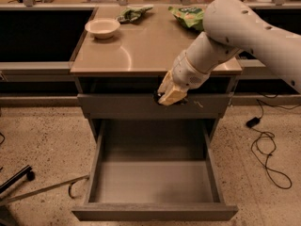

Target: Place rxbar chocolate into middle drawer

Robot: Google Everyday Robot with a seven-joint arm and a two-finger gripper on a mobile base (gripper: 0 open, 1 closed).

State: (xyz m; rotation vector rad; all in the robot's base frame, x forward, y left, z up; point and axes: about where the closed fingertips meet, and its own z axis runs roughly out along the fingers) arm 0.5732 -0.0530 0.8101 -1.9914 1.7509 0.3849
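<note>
Warm, dim light falls from above. The counter point(141, 51) shows a pale arc of glare near the bowl point(102, 27). Deep shadow fills the recesses on both sides and under the counter's front edge, where the tool point(171, 94) hangs, lit cream. The open drawer point(155, 212) is grey inside, darker at the back and paler toward the front.
</note>
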